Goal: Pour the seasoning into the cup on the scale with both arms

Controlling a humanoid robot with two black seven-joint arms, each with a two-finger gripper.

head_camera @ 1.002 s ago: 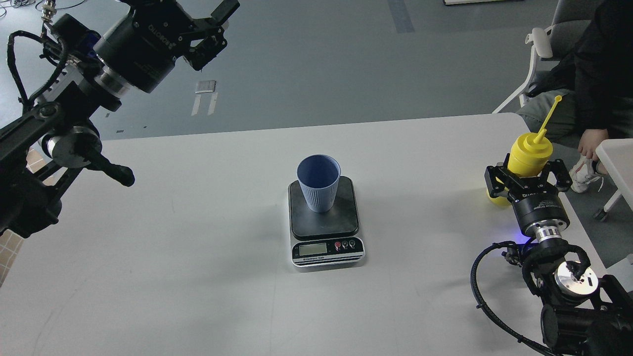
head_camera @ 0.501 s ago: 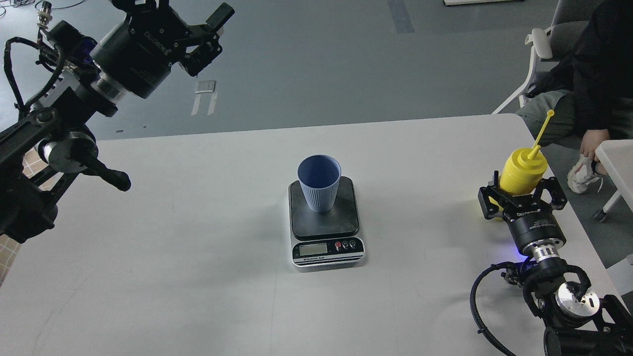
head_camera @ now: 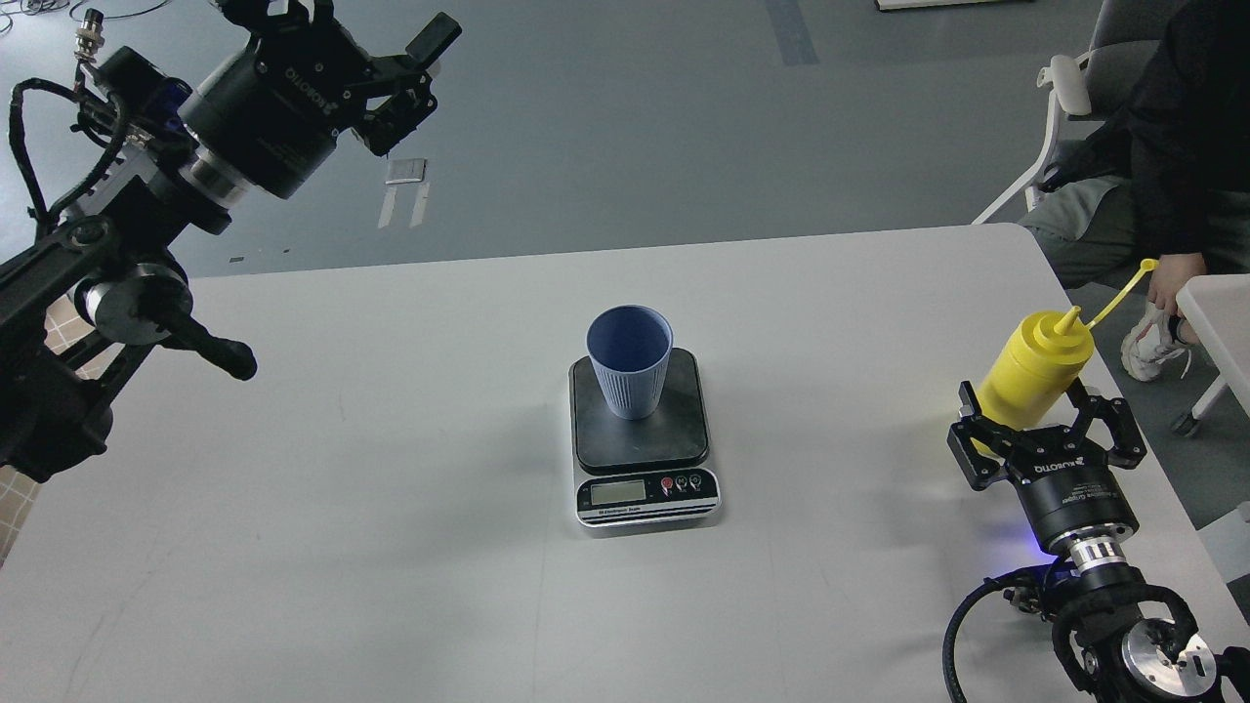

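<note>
The light blue ribbed cup (head_camera: pixel 630 359) stands upright on the dark platform of the scale (head_camera: pixel 684 430) in the middle of the white table. The yellow seasoning bottle (head_camera: pixel 1033 376) is at the table's right edge, standing upright with its nozzle up and its cap strap sticking out sideways. My right gripper (head_camera: pixel 1043 434) is open at the bottle's lower part, which it hides. My left gripper (head_camera: pixel 418 80) is open and empty, held high at the upper left, well away from the cup.
The white table (head_camera: pixel 391 469) has its far edge behind the scale and its right edge beside the bottle. A seated person (head_camera: pixel 1162 146) and a chair are past the right corner. A second white tabletop (head_camera: pixel 1221 303) is at the far right.
My right gripper has drawn back toward me along the right edge with the bottle, which is now upright. My left arm has shifted slightly to the left.
</note>
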